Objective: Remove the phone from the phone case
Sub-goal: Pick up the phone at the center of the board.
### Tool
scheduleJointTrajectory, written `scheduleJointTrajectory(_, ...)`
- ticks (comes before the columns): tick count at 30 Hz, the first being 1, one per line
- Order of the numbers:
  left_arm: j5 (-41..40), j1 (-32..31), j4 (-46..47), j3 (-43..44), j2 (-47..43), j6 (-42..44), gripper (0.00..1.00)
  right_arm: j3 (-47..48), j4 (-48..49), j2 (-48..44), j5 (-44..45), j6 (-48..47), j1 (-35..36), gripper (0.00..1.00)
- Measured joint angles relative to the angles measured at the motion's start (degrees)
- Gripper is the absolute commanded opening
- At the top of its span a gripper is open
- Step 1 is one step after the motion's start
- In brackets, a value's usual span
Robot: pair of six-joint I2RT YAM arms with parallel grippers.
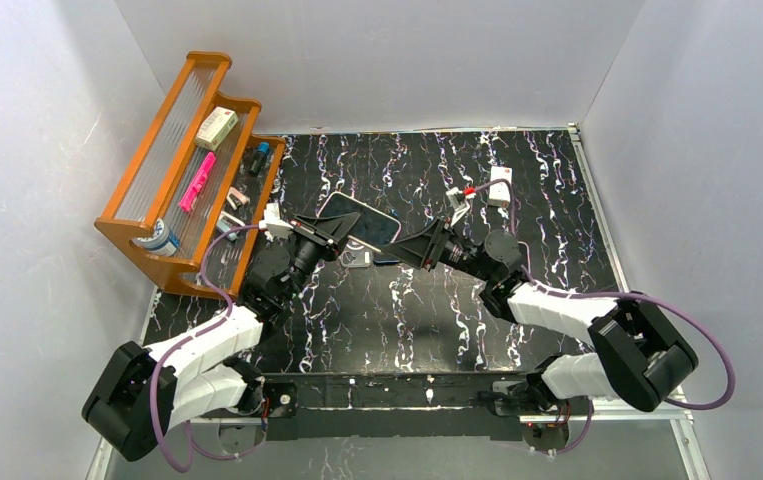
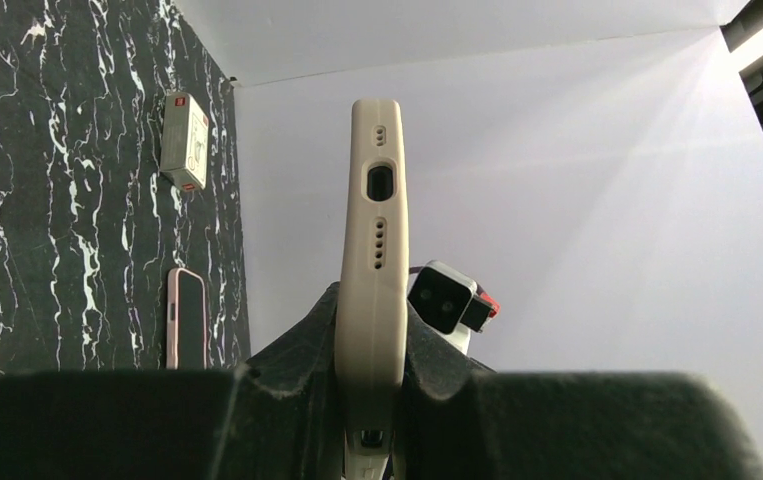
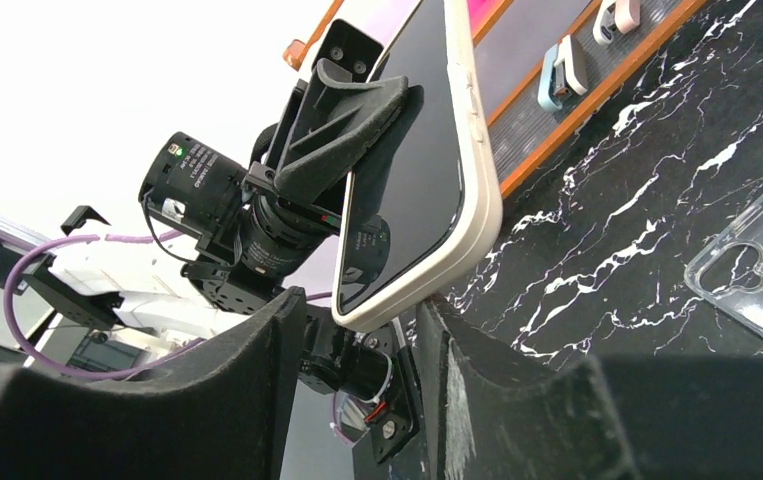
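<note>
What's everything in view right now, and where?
phone: 1, dark screen, in the case, held off the table
case: 1, beige, around the phone
clear case: 1, see-through, flat on the table near the grippers
pink phone: 1, pink-edged, flat on the table, right of centre
white box: 1, white with red, table's far right
rack: 1, orange wood, far left
cream box: 1, cream, in the rack
pink item: 1, pink, in the rack
roll: 1, blue and white, rack's near end
table: 1, black marble
left gripper: 1, black, shut on the phone
right gripper: 1, black, open, fingers either side of the phone's corner
</note>
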Motion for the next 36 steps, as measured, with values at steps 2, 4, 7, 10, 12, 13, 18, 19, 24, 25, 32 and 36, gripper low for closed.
scheduleJointTrajectory(2,-0.13,-0.04,0.46,-0.04,0.00,-0.24,0.00,0.31,0.50,0.66,-0.07,0.28,0.15,0.47)
scheduleJointTrajectory(4,-0.13,-0.11,0.70,-0.04,0.02,-0.35,0.00,0.48,1.29,1.40,-0.24,0.63,0.39,0.43)
scheduleJointTrajectory(7,-0.17,-0.28,0.94,-0.07,0.02,-0.66,0.00,0.70,1.55,2.14,-0.70,1.07,0.70,0.34)
scheduleJointTrajectory(10,-0.37,-0.28,1.57,-0.37,0.02,-1.03,0.00,0.96,1.84,2.45,-1.31,1.49,0.72,0.27)
scheduleJointTrajectory(12,-0.50,-0.26,2.58,-0.76,0.02,-1.66,0.00,1.40,1.88,2.58,-1.77,1.55,0.72,0.20)
scheduleJointTrajectory(13,-0.61,-0.28,2.84,-0.96,0.02,-2.01,0.00,1.51,1.86,2.60,-2.03,1.33,0.72,0.16)
scheduleJointTrajectory(18,-0.74,-0.26,3.72,-1.42,0.59,-3.80,0.00,2.23,1.70,2.95,-3.52,-1.79,0.52,0.05)
scheduleJointTrajectory(19,-0.70,-0.26,3.72,-1.42,0.83,-4.17,0.00,2.29,1.62,2.97,-3.96,-2.69,0.39,0.03)
scheduleJointTrajectory(24,-0.26,-0.02,3.58,-1.42,1.68,-5.70,0.00,2.93,1.44,3.69,-7.02,-8.50,-0.07,0.01)
scheduleJointTrajectory(25,-0.22,0.09,3.50,-1.42,1.84,-5.90,0.00,3.26,1.44,4.04,-7.82,-9.90,-0.15,0.01)
scheduleJointTrajectory(32,0.11,0.44,2.64,-1.42,2.03,-7.30,0.00,5.92,-1.77,5.33,-14.36,-21.68,0.20,0.01)
scheduleJointTrajectory(36,-0.11,0.46,2.10,-1.40,2.03,-7.56,0.00,7.56,-6.73,5.33,-14.95,-28.00,0.57,0.01)
